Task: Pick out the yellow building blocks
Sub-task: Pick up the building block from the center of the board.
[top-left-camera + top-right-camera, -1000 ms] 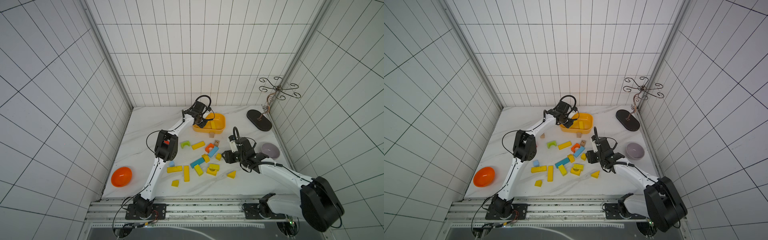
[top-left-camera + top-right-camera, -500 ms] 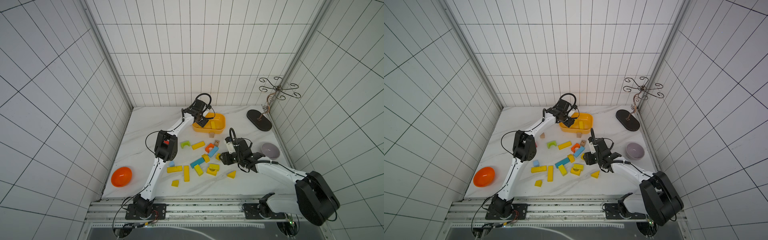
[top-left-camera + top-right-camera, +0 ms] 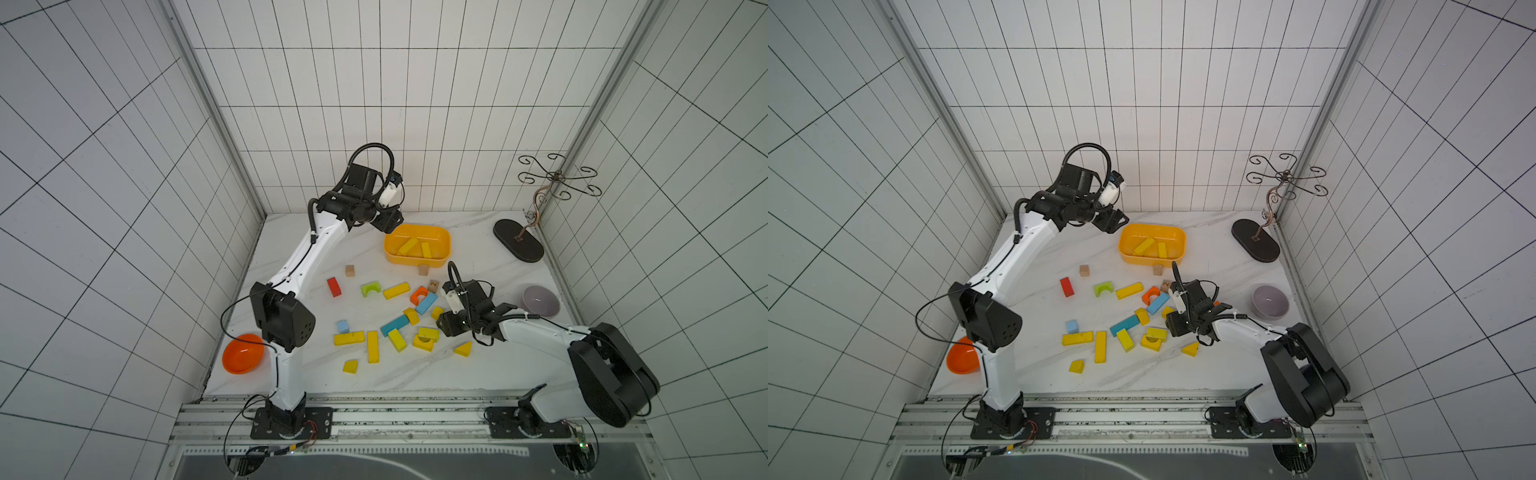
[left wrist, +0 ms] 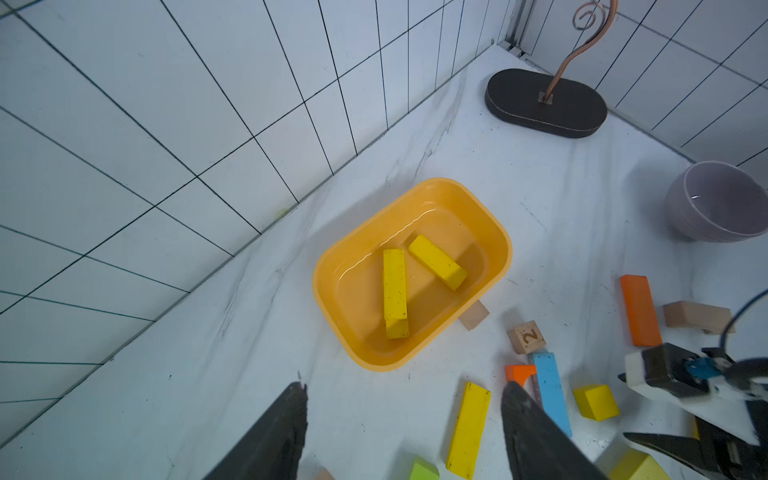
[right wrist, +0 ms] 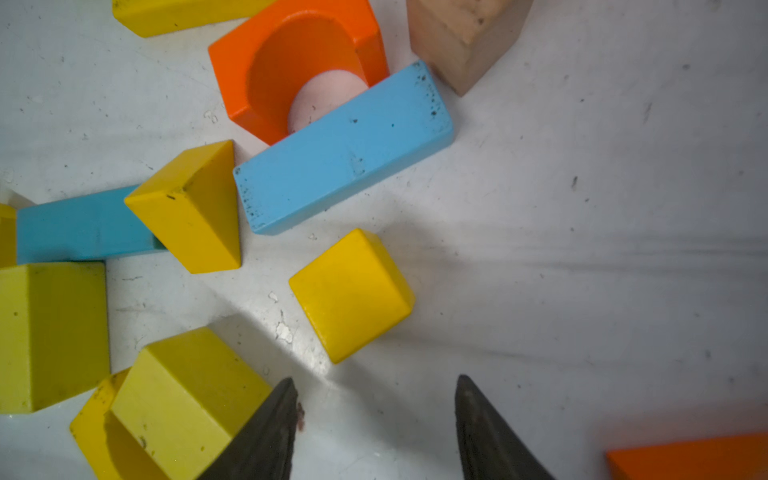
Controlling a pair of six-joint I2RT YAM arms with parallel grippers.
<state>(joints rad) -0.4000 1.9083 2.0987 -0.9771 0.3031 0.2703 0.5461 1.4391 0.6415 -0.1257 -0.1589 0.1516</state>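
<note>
The left gripper [image 4: 403,399] hangs above the table [image 3: 478,365] just off the 10 o'clock corner of the tub [image 3: 407,261] in both top views, jaws wide apart and holding nothing. Two yellow bars [image 4: 395,286] lie inside the tub at an angle to each other. The rest of the yellow building blocks [image 3: 349,338] lie scattered at the tub's 6 o'clock, mixed with other coloured blocks [image 3: 333,286]. The right gripper [image 5: 376,395] sits low at the scatter's 3 o'clock side, jaws partly apart and empty. A yellow cube [image 5: 351,295] rests just ahead of its fingertips, untouched, and a yellow wedge [image 5: 191,208] lies just beside a blue bar [image 5: 345,145]
</note>
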